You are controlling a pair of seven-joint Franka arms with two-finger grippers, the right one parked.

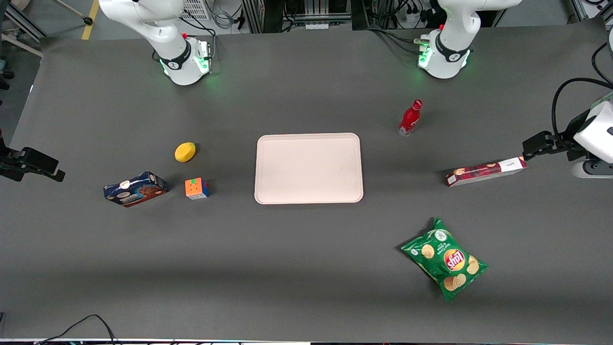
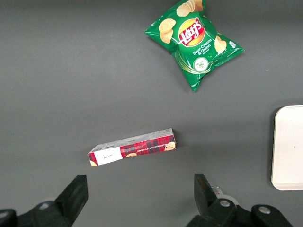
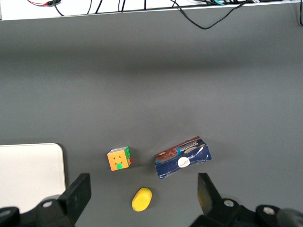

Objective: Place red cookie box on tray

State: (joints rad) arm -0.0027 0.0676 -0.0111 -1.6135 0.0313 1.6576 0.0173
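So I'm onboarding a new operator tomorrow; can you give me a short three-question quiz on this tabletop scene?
1. True or false: the red cookie box already lies on the tray.
2. Which item lies nearer the front camera than the red cookie box: A) chips bag B) red bottle C) lemon?
3. Fill in: the gripper hovers over the table beside the red cookie box, fingers ____.

Key: 1 false, it lies on the table toward the working arm's end; 2 A; 3 open.
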